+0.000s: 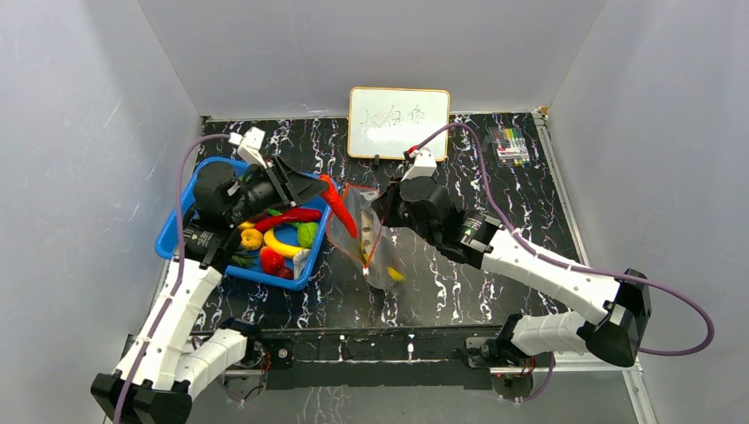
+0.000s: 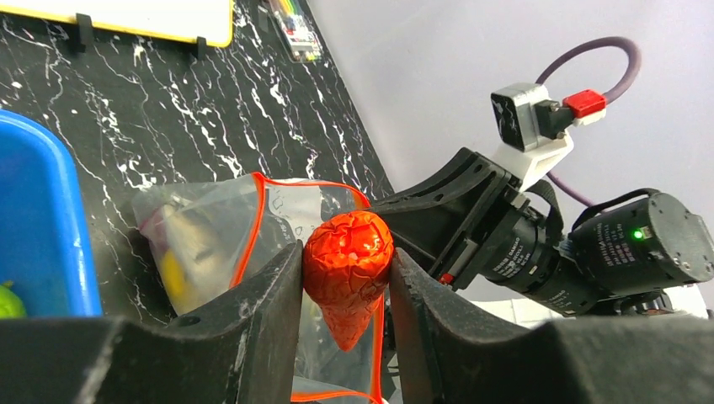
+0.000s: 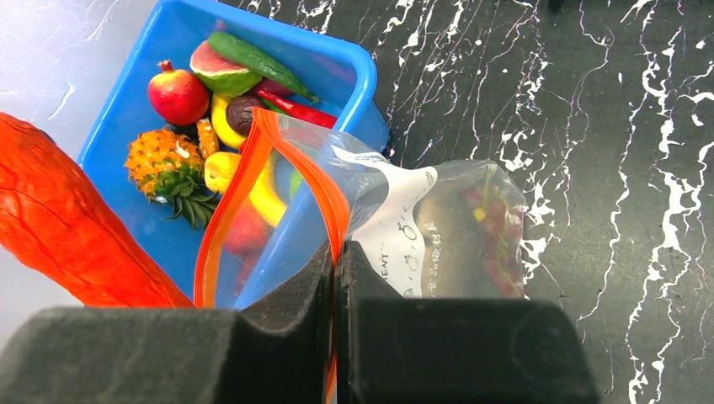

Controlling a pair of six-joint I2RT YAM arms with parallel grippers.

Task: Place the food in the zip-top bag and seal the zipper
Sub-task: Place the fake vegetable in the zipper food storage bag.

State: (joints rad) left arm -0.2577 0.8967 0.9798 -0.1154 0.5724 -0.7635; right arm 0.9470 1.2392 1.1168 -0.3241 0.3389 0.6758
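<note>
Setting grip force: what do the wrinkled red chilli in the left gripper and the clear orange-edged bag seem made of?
Wrinkled red chilli: probably moulded plastic, glossy; bright highlights on its creased skin. Clear orange-edged bag: thin plastic film, shiny; see-through and crinkled, with creases catching light.

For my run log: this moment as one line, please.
left gripper: shut on red chilli | right gripper: shut on zipper | zip-top bag: mouth open

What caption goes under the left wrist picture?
Left gripper pinches a red chilli at the mouth of the zip-top bag, which the right gripper holds open.
</note>
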